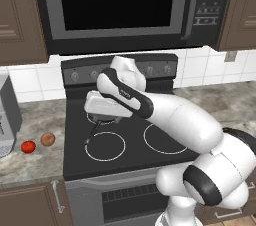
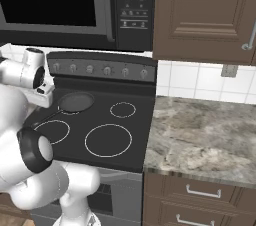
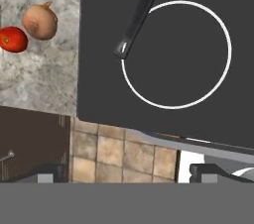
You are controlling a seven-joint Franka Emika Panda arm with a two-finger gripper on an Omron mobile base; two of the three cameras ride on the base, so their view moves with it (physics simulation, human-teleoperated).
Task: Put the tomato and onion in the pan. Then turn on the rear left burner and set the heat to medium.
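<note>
The tomato [image 1: 28, 146] and onion [image 1: 47, 139] sit side by side, nearly touching, on the table left of the stovetop [image 3: 198, 114], well apart from the pan [image 2: 76, 102] on the rear left burner. The gripper [image 1: 100, 118] hangs over the stove, jaws spread wide and empty. Both look light and prone to rolling (the tomato probably slick, easily bruised); best pinched across the middle.

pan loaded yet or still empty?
Empty. The pan shows a bare black bottom; tomato and onion lie on the counter.
</note>
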